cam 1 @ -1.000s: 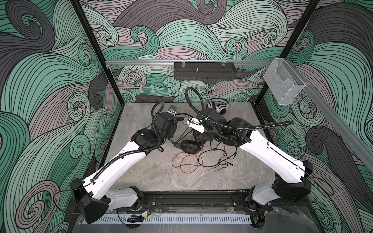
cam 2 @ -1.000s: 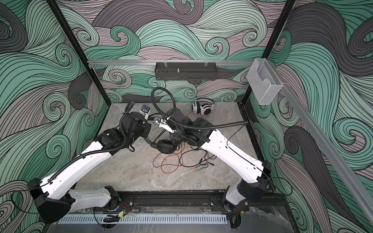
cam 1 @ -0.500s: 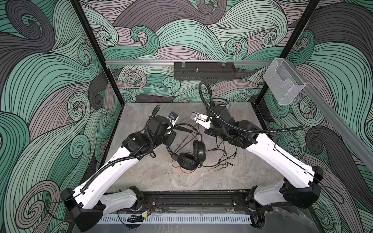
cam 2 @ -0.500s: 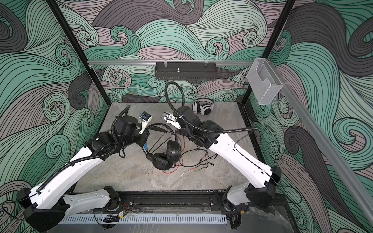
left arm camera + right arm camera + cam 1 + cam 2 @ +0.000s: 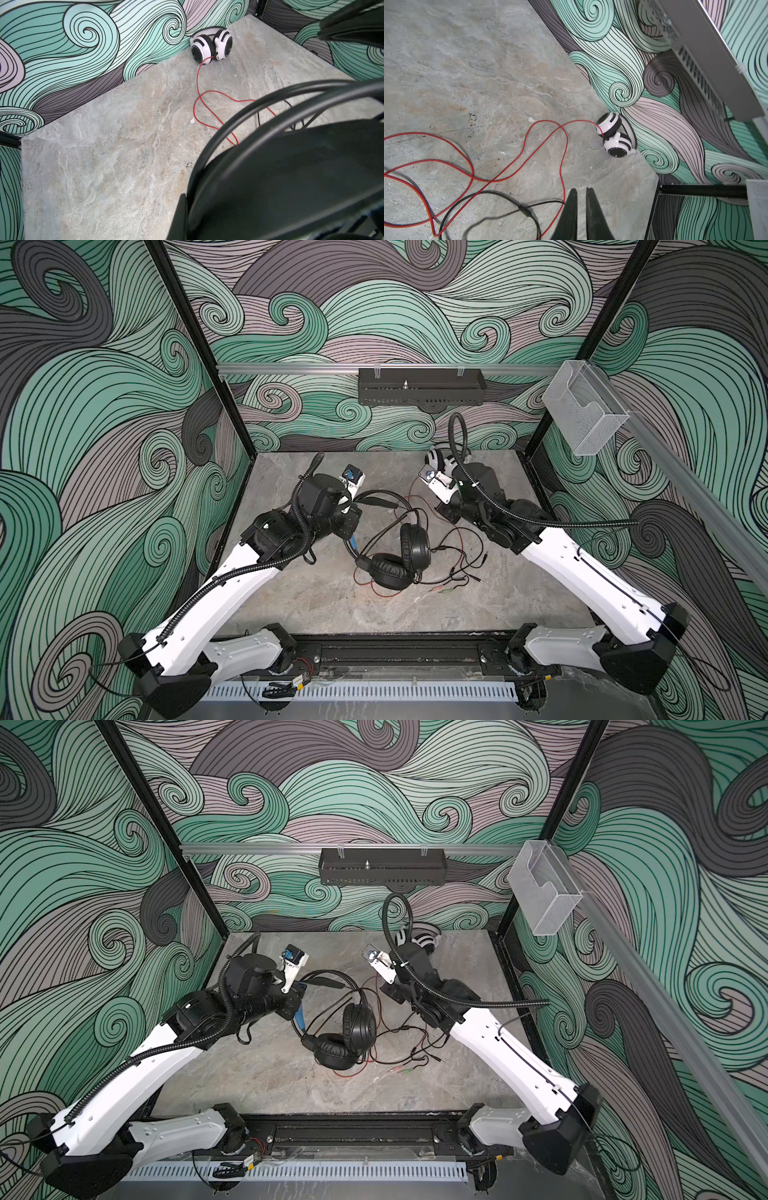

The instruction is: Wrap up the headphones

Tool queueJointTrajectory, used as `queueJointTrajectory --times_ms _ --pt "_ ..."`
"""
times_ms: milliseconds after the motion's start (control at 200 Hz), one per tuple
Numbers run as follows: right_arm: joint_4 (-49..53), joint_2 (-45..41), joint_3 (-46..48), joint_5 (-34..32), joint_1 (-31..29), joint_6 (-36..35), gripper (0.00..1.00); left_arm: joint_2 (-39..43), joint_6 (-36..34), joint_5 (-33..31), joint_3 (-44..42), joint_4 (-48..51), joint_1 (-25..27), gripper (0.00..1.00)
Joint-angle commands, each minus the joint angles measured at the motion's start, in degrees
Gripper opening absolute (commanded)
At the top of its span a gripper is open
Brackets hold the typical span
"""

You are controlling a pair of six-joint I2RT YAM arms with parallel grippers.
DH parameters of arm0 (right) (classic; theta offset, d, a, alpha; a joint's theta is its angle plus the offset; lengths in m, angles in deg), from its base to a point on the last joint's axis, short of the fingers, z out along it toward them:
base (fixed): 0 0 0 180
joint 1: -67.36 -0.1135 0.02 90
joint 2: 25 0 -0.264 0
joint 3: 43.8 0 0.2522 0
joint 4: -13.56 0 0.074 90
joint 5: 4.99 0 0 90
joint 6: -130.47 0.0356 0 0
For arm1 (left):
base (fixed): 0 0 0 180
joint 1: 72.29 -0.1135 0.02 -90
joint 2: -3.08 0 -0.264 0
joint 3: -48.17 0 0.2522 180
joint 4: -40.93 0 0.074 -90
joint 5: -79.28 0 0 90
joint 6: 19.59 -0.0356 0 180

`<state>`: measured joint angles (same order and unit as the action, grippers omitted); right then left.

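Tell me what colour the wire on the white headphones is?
Red. The wire shows best in the right wrist view, running from the white headphones across the table.

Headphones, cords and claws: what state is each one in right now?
black headphones: gripped at the headband, not wrapped.
white-and-black headphones: standing, cups together, at the far edge of the table, untouched.
red cord: loose, sprawled over the table.
black cord: loose, crossing the red cord.
left claw: shut on the black headphones.
right claw: slightly open, empty.
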<state>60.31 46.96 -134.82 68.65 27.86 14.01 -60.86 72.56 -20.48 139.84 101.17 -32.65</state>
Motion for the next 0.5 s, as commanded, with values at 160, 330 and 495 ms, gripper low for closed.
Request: queueJointTrajectory --times_ms 160,330,495 --pt "-8.58 -5.88 5.00 14.11 4.16 7.49 0.39 0.56 3.32 2.63 5.85 -0.09 0.09 0.00" --pt "-8.80 -11.64 9.68 20.66 6.32 11.63 0.71 -2.11 7.57 1.53 12.29 5.26 0.11 0.00" --pt "-7.91 -18.79 14.68 27.89 8.08 16.62 0.82 -3.91 14.36 3.25 17.42 8.94 0.09 0.00"
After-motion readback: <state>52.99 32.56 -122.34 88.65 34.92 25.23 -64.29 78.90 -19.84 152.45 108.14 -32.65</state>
